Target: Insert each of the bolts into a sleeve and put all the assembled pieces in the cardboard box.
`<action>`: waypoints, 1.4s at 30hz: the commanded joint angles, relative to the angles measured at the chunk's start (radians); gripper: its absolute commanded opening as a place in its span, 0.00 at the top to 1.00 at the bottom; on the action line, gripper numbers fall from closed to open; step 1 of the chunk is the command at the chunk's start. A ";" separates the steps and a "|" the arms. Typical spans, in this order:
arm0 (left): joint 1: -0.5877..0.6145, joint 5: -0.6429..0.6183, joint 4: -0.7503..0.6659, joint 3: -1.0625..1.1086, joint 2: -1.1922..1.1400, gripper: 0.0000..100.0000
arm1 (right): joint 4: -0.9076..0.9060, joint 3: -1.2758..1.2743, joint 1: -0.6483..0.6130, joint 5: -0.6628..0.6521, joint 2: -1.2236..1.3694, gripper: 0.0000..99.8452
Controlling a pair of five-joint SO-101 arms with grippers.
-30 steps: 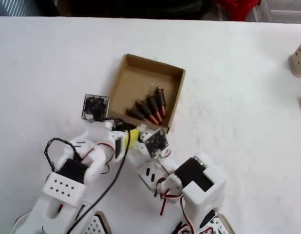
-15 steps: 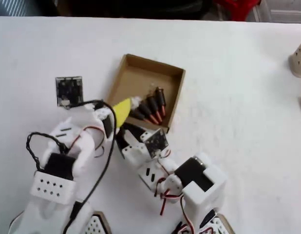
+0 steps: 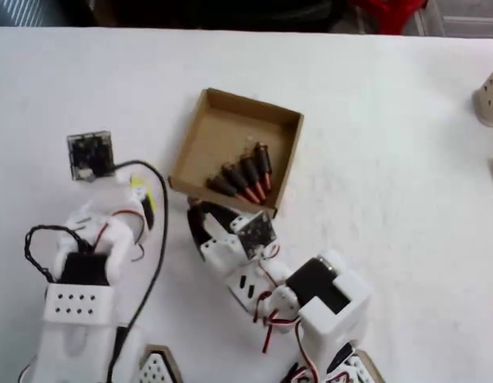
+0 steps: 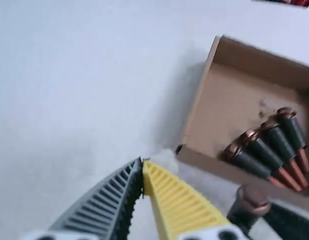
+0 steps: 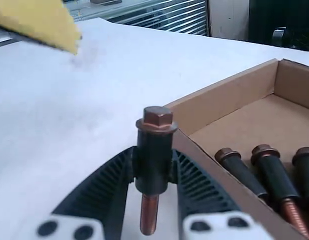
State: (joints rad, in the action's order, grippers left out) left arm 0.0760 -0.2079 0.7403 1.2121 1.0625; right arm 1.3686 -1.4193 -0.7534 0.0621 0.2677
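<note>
The cardboard box (image 3: 222, 128) lies open at mid table with several assembled bolt-and-sleeve pieces (image 3: 242, 179) side by side along its near wall. These pieces (image 4: 267, 150) and the box (image 4: 234, 100) also appear in the left wrist view. Just outside the box's near wall, my right gripper (image 5: 153, 155) is shut on a dark sleeve with a copper bolt (image 5: 153, 150) through it, held upright. In the high view the right gripper (image 3: 205, 222) sits below the box. My left gripper (image 4: 143, 162) is shut on nothing, left of the box (image 3: 143, 193).
The box wall (image 5: 219, 107) rises close beside the held piece. The left gripper's yellow finger (image 5: 39, 20) hangs in the distance. White table spreads to the left and far side. A pale object (image 3: 490, 100) stands at the right edge.
My left arm has swung left and back, away from the right gripper and the box's near corner. The right arm has stayed put with its piece.
</note>
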 commanded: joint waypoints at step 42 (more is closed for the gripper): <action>0.085 0.341 0.272 0.405 0.585 0.98 | -1.888 0.491 0.349 -0.147 -1.090 0.98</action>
State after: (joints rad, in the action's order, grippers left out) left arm 0.1588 0.1189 0.9996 1.6341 1.6379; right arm -0.5171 -1.1170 -0.4358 -0.0637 -0.9567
